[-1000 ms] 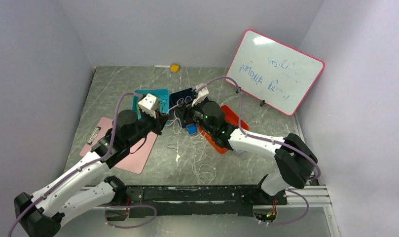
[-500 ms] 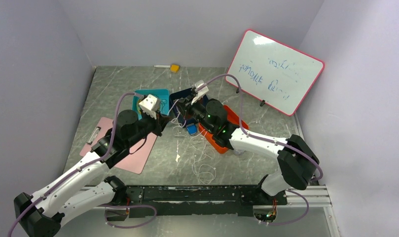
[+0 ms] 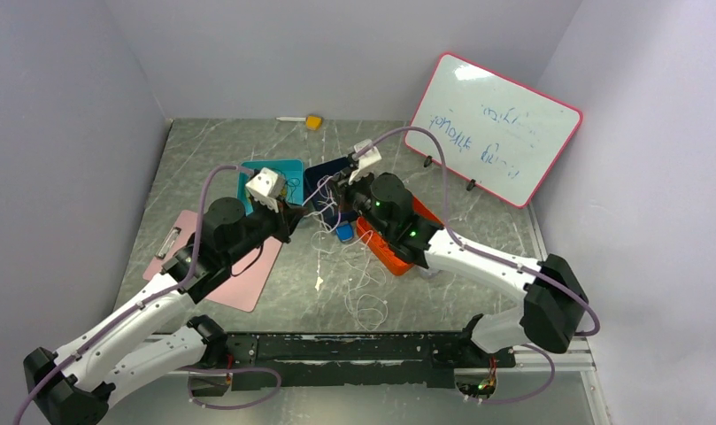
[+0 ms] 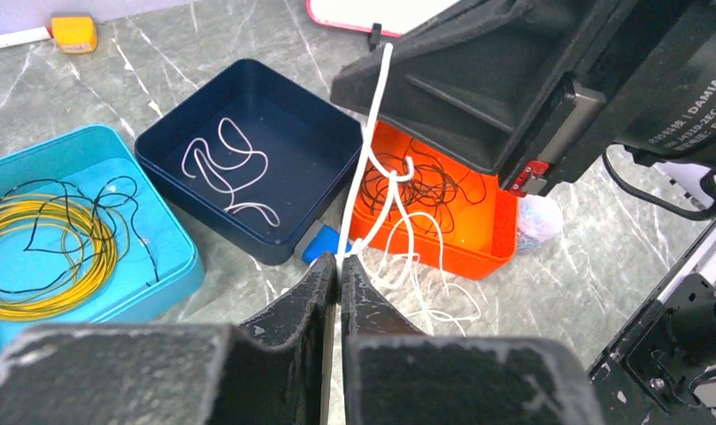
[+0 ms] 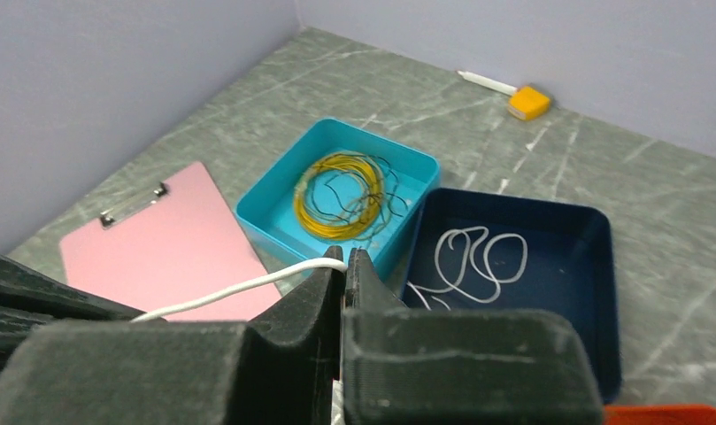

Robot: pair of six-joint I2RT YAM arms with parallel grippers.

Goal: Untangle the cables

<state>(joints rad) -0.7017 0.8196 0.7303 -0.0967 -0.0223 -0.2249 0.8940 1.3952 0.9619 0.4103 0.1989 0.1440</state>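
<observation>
The only legible print is on the black motor housing (image 4: 681,84) of the right arm, seen from the left wrist camera: the brand "DAMIAO" in white capitals, running along its edge. Smaller lines beside it are cut off by the frame edge, one seeming to begin "DC-24", the rest too small to tell. The whiteboard (image 3: 496,128) carries blue handwriting, upside down to the top camera and unreadable.

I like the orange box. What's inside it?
A tangle of dark cables lies inside the orange box, white cable looping over it. The right arm hides its far part.
</observation>
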